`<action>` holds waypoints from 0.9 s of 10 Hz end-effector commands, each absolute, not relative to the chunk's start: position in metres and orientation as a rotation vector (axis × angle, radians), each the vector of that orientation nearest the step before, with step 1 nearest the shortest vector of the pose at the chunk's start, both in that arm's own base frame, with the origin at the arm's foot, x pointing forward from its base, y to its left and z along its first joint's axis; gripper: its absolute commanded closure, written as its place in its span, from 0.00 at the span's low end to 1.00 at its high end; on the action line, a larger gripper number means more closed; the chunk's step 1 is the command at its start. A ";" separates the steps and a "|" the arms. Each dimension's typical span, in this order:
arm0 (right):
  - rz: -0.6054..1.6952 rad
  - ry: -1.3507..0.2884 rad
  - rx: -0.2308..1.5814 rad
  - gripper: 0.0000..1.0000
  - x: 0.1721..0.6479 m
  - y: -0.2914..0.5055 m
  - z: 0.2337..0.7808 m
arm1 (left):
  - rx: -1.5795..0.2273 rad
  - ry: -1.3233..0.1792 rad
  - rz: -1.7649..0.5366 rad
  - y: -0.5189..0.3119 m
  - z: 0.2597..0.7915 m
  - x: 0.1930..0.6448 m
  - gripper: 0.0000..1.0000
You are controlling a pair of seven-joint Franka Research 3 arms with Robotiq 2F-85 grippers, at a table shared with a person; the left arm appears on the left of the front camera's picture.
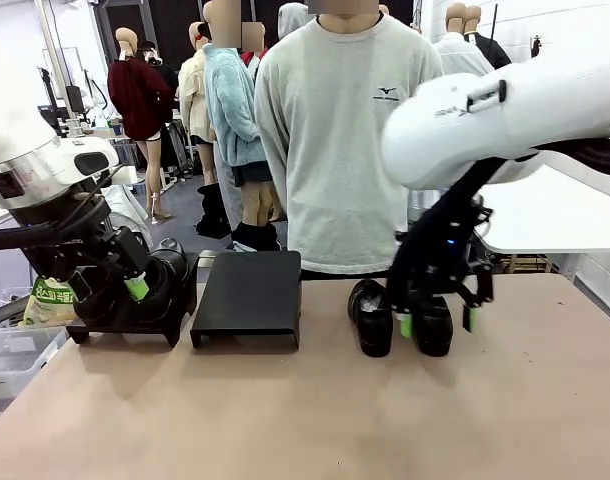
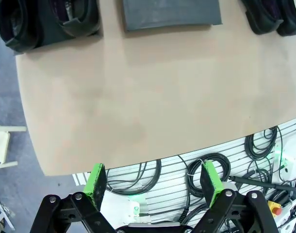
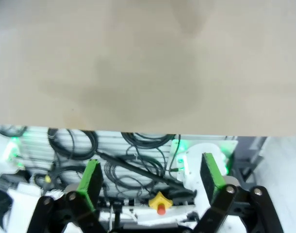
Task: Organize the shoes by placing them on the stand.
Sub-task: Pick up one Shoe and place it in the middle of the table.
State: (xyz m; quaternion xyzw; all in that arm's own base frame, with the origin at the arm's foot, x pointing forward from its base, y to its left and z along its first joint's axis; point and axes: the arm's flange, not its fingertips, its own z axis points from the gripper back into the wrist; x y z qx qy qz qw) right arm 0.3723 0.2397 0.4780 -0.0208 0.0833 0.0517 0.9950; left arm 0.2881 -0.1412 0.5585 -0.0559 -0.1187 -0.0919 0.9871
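White glossy shells are recorded on the left arm [image 1: 25, 150] and right arm [image 1: 505, 110]. On the left gripper [image 2: 153, 182] and right gripper [image 3: 151, 175], black linkages with silver pivot screws are noted behind the jaws. The outer jaw faces are covered by green pads [image 2: 95, 180].

On the table [image 1: 285, 420], the middle stand [image 1: 247, 295] sits near the far edge. The left stand [image 1: 125, 325] lies just beside it, with the stored shoes [image 1: 170, 285] on top. The loose shoes [image 1: 373, 318] stand side by side right of the middle stand, in front of the person [image 1: 335, 150].
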 end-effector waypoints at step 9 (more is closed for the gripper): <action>0.044 0.008 -0.135 0.00 0.539 0.343 0.393 | -0.126 -0.232 -0.191 -0.142 0.559 0.290 0.00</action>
